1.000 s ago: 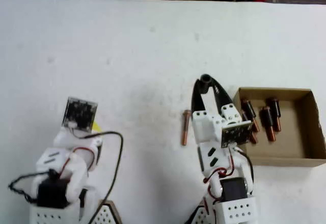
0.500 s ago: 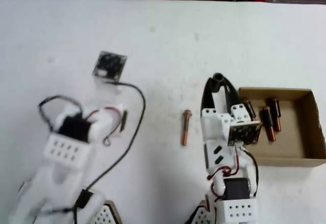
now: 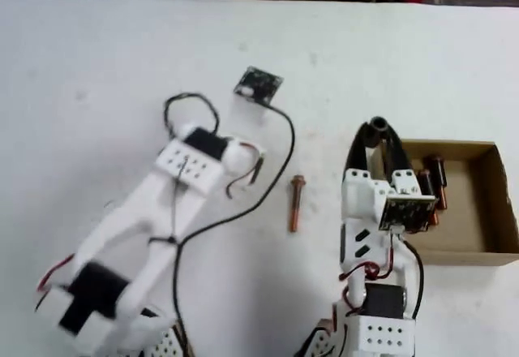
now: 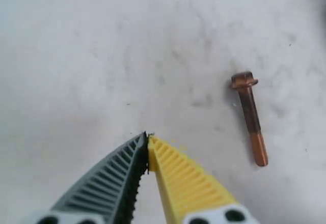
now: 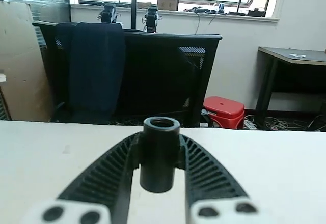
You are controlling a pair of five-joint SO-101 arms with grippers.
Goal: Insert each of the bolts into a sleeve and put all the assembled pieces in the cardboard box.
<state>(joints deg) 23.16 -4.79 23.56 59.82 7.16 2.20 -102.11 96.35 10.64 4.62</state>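
The left arm [image 3: 162,211] has swung out from the 7 o'clock corner of the table [image 3: 122,65] and now stretches toward 1 o'clock, its wrist close to the middle. The right arm has shifted toward 3 o'clock, carrying its load up beside the cardboard box [image 3: 474,219].

From where I stand, the right gripper [image 3: 378,134] pinches a black sleeve [image 3: 377,126] between its two fingers. The wrist view shows the sleeve [image 5: 158,168] held upright with its open bore facing up, in the right gripper [image 5: 159,145]. It sits just off the box's 9 o'clock wall, near the far corner.

A single copper bolt [image 3: 296,203] lies flat on the table between the two arms, at 9 o'clock from the right arm's wrist, running 12 to 6 with its head at the 12 end.

The left gripper [image 4: 147,136] has its grey and yellow fingers pressed together, tips touching, holding nothing. The bolt [image 4: 249,117] lies near those tips but apart from them.

Inside the box, several assembled pieces [image 3: 436,180] lie on the side nearest the right arm.
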